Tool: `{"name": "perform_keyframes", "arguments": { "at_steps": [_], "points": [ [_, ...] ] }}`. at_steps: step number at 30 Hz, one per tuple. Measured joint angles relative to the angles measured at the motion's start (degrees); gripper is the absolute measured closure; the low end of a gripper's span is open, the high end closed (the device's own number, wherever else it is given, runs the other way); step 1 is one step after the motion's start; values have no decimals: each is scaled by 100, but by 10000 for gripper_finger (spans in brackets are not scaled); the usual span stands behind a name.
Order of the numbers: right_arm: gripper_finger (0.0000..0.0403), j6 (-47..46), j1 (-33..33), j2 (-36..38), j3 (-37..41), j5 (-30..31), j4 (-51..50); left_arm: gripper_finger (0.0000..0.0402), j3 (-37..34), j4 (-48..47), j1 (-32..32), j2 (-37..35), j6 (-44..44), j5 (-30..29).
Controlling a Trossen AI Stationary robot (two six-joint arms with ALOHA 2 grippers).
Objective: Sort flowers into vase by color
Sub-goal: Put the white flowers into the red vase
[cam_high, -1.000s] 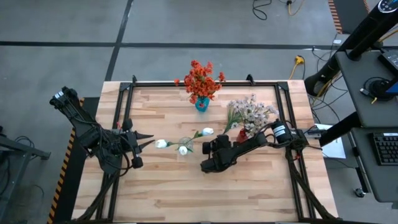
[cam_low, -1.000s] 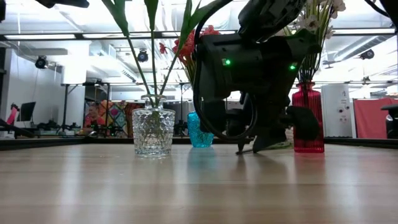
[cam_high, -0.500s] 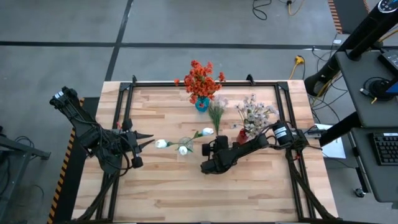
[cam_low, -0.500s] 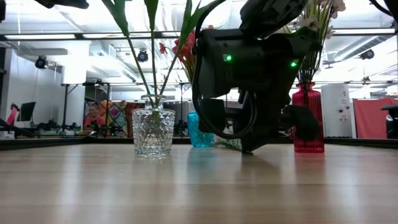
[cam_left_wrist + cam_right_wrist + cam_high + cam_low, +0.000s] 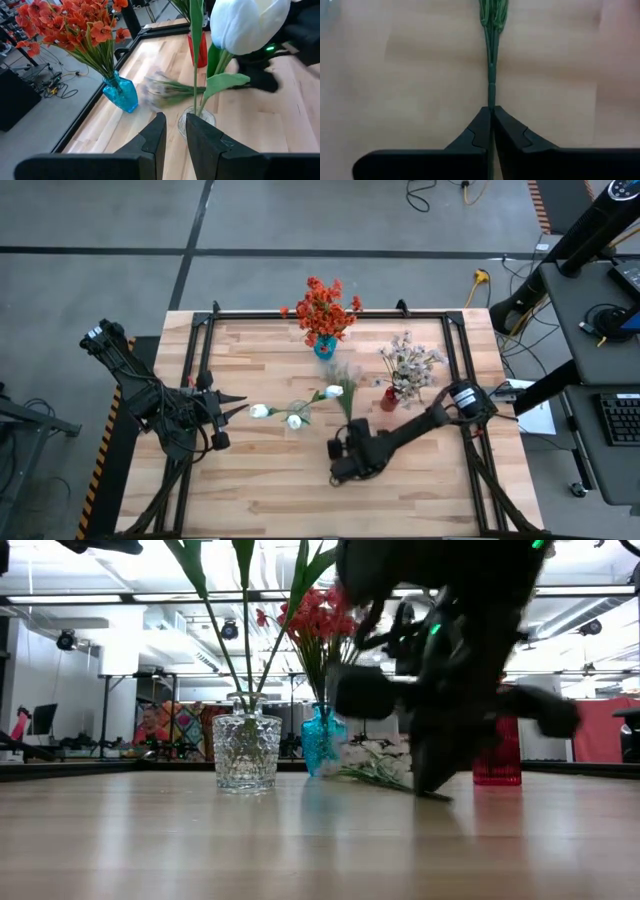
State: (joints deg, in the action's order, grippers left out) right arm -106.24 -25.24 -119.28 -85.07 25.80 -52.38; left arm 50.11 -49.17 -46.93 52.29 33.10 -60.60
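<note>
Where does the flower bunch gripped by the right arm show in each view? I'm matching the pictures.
High: bunch at table centre.
Low: lying low, right of the blue vase.
Left wrist: blurred, beside the blue vase.
Right wrist: stem between the right gripper.
Shared landmark: blue vase.

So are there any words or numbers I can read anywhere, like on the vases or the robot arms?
None can be read.
The blue vase, the red vase and the clear glass vase are plain.
The right gripper and left gripper carry no lettering.
Things in the room behind are too blurred to read.
</note>
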Motion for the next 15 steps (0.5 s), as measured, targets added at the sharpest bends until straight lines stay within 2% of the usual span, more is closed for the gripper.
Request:
{"name": "perform_keyframes", "arguments": {
  "at_steps": [4,9,15],
  "points": [
    [391,26,-317,151,-153,-346,19,343,-2,1,0,0,1,0],
    [385,25,-506,268,-224,-286,-72,343,-2,4,1,0,2,2],
    [333,17,-485,268,-230,-608,-216,343,-2,4,1,0,2,4]
  ]
}}
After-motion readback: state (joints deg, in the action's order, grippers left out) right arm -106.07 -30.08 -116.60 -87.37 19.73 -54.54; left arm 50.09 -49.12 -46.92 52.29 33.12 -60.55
